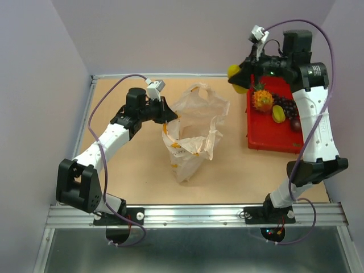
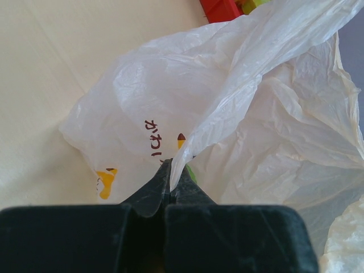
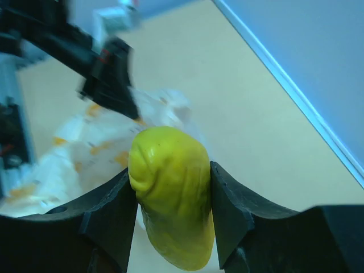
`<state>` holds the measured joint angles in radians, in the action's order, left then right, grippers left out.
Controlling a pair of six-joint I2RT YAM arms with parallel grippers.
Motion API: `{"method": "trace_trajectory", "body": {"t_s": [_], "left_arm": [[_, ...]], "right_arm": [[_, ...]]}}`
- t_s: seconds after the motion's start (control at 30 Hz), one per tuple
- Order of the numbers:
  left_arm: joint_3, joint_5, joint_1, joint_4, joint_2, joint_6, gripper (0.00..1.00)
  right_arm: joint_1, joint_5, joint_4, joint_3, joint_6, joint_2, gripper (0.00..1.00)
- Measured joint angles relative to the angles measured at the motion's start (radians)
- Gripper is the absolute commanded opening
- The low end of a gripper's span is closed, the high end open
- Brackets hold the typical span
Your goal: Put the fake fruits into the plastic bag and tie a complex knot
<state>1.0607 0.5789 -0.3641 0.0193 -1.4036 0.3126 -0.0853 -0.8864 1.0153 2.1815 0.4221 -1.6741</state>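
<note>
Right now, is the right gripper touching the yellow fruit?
Touching. The right wrist view shows the right gripper, jaws pressed against both sides of the yellow fruit.

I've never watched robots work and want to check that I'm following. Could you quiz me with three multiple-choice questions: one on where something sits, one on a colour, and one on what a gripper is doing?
1. Seen from above, where is the red tray relative to the bag?
A) left of it
B) right of it
C) under it

2. What colour is the fruit in the right gripper?
A) purple
B) red
C) yellow

3. What is the left gripper doing?
A) hanging open over the tray
B) shut on the bag's edge
C) gripping the tray

Answers:
1 B: the tray lies apart from the bag, on its right.
2 C: the right wrist view shows a yellow piece clamped between the jaws.
3 B: the closed jaws pinch a fold of the thin plastic.
</note>
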Motion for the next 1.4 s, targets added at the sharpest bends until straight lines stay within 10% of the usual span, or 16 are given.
{"method": "trace_trajectory", "body": {"t_s": [0.27, 0.43, 0.83, 1.2, 1.4], "left_arm": [[0.002, 0.002, 0.0, 0.001, -0.002, 0.008, 0.0], [0.002, 0.0, 0.0, 0.002, -0.002, 0.007, 0.0], [0.002, 0.0, 0.002, 0.001, -0.002, 0.007, 0.0], [0.002, 0.001, 0.013, 0.0, -0.002, 0.008, 0.0], [0.002, 0.001, 0.013, 0.004, -0.002, 0.016, 0.0]], "right_arm": [[-0.312, -0.018, -0.253, -0.122, -0.228, -0.022, 0.11], [-0.386, 0.032, -0.269, -0.258, -0.214, -0.056, 1.0], [-0.351, 0.195, -0.257, -0.199, -0.287, -0.027, 1.0], [0.329, 0.121, -0.128, -0.063, -0.552, -0.151, 1.0], [0.348, 0.38, 0.017, -0.112, -0.359, -0.206, 1.0]]}}
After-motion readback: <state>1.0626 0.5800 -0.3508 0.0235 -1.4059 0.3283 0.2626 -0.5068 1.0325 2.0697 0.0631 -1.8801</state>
